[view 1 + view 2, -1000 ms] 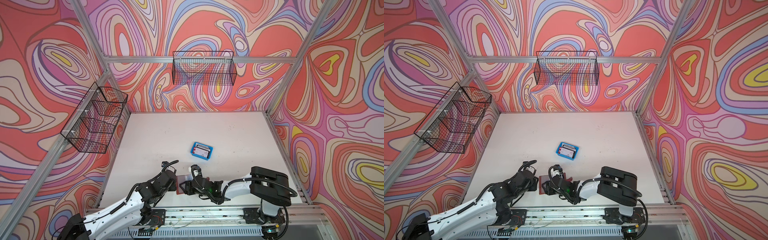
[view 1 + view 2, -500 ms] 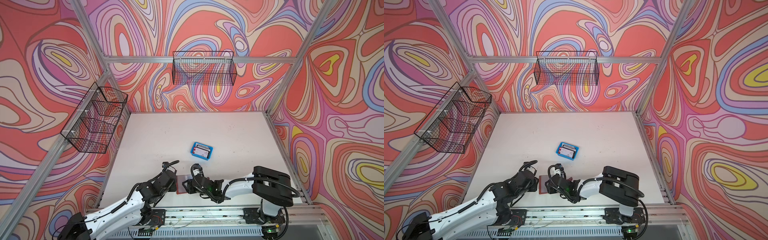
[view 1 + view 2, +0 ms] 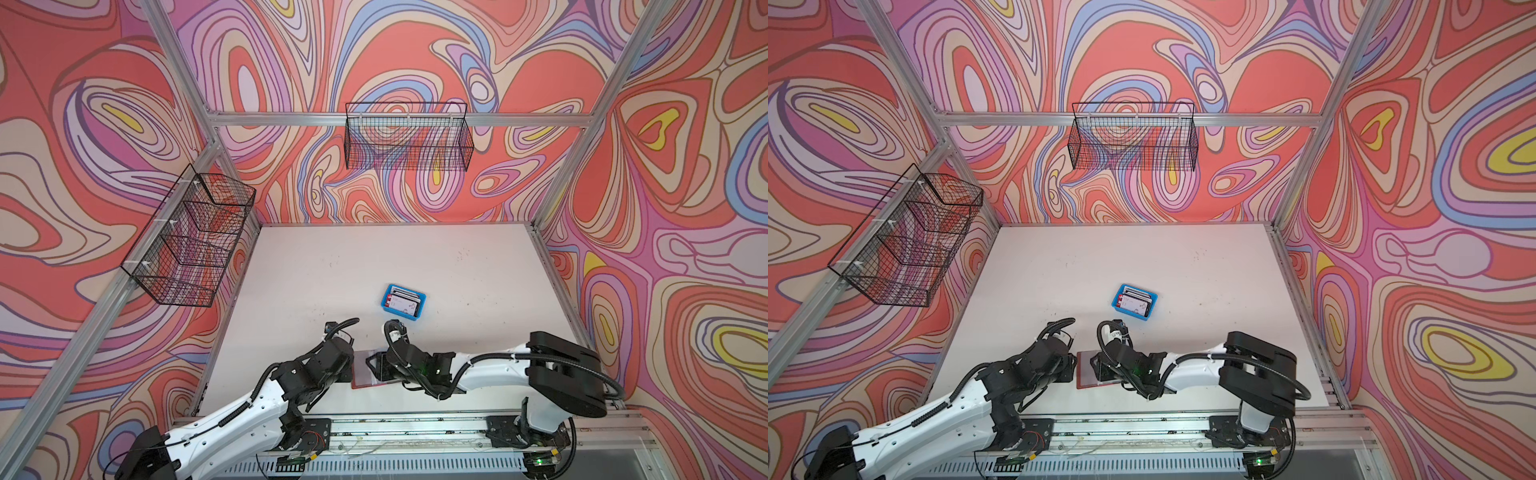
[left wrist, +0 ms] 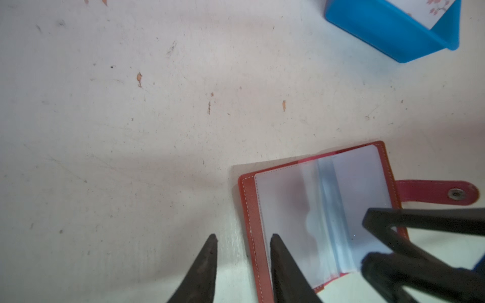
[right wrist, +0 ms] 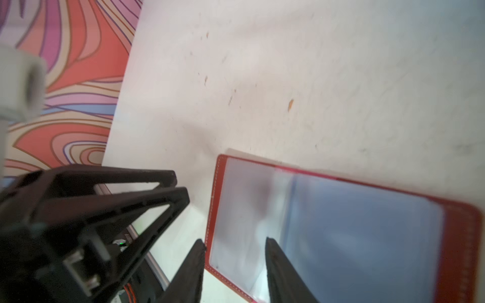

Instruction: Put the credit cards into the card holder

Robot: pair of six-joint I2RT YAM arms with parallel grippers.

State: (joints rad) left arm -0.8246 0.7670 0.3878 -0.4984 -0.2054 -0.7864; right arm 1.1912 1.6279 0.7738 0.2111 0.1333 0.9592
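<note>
The holder (image 3: 362, 370) lies open and flat on the bench (image 3: 374, 257), close to the front edge and about midway along it, between the two arms. In both top views the arms hide most of it, so only a strip of red cover and grey sleeve shows. The wrist views show its clear sleeve pages spread over both red covers. Only the left wrist view shows the strap (image 4: 441, 192) with its snap. It lies flat on the bench, off the cover farther from the left gripper (image 4: 244, 237).

That gripper's jaws stand narrowly apart, astride the holder's near edge. One finger is over bare bench and the other over the sleeve, and nothing is clamped. The right gripper (image 5: 235, 241) also has a narrow gap between its jaws. One finger is over the sleeve and the other is by the holder's left edge. The blur makes it hard to tell whether any tip touches the plastic. The right wrist view also shows the left gripper just beside the holder.

The cards (image 3: 404, 300) lie stacked in the blue tray (image 3: 401, 315). It sits toward the middle of the bench, behind the holder and a little to its right, well apart from both grippers. The left wrist view catches only one tray corner and a bit of card. Two wire baskets (image 3: 407, 141) hang on the walls, seen in the top views only.
</note>
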